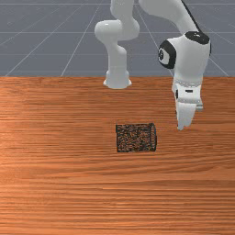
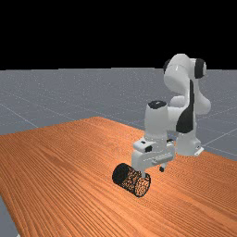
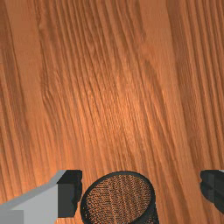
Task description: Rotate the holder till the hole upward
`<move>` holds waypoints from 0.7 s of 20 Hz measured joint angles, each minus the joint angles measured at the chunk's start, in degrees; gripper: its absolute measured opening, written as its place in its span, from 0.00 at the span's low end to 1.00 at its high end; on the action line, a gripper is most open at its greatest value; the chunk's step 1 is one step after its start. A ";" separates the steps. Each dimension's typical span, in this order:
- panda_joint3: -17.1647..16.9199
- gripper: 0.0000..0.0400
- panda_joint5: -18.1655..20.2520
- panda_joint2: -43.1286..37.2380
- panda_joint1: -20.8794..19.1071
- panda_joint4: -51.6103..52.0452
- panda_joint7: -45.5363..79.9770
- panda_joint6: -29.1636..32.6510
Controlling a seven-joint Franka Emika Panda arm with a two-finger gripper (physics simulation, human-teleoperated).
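Note:
In the far view my gripper (image 2: 152, 172) is above the table with its two fingertips apart, close to one end of the holder. The holder (image 1: 136, 137), a black mesh cylinder, lies on its side, its length running left to right in the front view. There my hand is off its right end, higher than the wood. The round end facing my hand has a dark rim; I cannot tell whether that end is the hole or the base. In the wrist view the gripper (image 3: 141, 191) is open, and the holder's rimmed end (image 3: 118, 197) appears between the fingers, nearer one of them.
The wooden table (image 1: 59, 183) extends around the holder on all sides. The arm's base stands at the table's back edge in the front view, left of my hand. No other objects are in view.

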 joint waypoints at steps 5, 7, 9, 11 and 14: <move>-1.63 1.00 -4.95 2.74 3.02 2.55 1.67 -1.78; -1.78 1.00 -5.04 3.73 3.20 2.38 1.83 -0.58; -1.65 1.00 -4.68 4.59 3.08 2.03 1.60 0.93; -0.05 1.00 -2.05 5.86 1.53 2.60 -0.86 1.13; 0.41 1.00 -1.36 10.57 1.11 6.11 -1.63 -0.31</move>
